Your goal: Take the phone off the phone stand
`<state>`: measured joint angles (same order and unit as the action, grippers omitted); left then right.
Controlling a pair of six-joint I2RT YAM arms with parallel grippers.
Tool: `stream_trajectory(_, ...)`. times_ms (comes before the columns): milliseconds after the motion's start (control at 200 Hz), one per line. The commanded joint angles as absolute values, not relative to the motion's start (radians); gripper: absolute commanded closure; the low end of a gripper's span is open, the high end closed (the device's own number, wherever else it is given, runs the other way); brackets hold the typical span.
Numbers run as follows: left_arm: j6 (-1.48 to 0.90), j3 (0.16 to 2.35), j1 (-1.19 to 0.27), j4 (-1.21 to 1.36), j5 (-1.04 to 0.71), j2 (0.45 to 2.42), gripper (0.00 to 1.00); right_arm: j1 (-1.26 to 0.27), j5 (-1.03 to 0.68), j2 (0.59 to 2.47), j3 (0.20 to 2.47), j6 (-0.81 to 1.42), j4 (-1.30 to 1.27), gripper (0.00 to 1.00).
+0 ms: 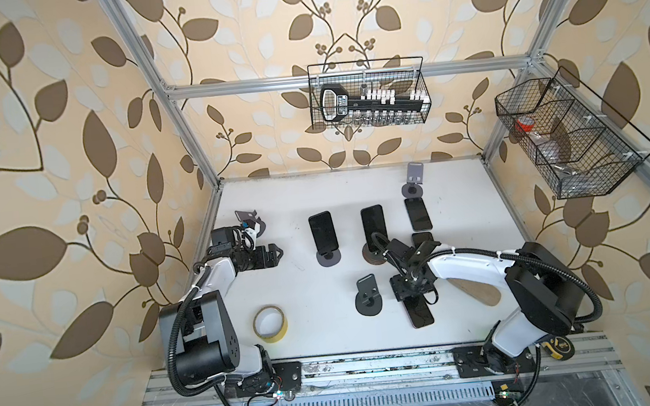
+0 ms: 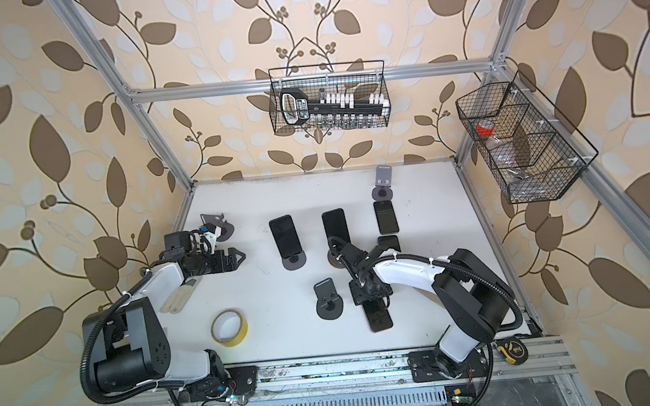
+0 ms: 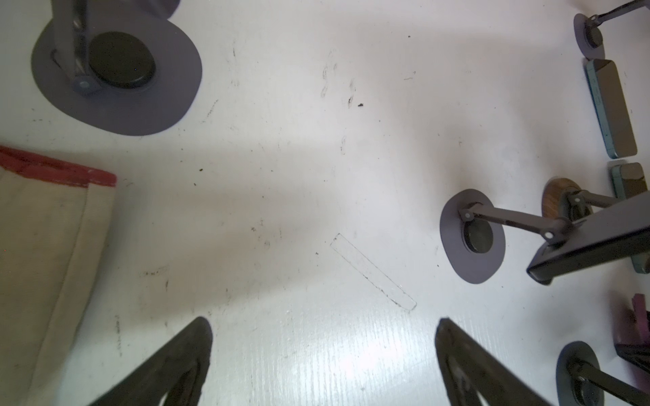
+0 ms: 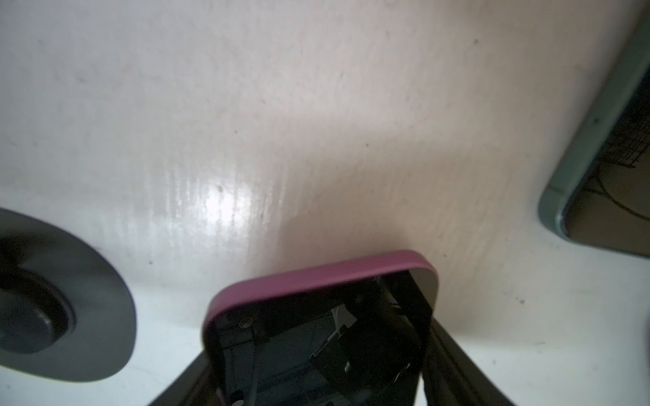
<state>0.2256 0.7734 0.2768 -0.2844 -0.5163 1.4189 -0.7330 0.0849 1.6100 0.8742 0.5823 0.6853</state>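
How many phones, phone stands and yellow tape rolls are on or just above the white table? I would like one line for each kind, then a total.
phone: 5
phone stand: 5
yellow tape roll: 1
Total: 11

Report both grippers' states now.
Left gripper: open, holding nothing.
Right gripper: closed on the pink-cased phone.
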Motion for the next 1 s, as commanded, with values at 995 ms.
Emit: stream_trajectory(995, 0.233, 0.792, 0.290, -0.296, -0.527, 1.417, 0.01, -0.727, 0.035, 1.643, 0.835, 0.553, 0.644, 0.31)
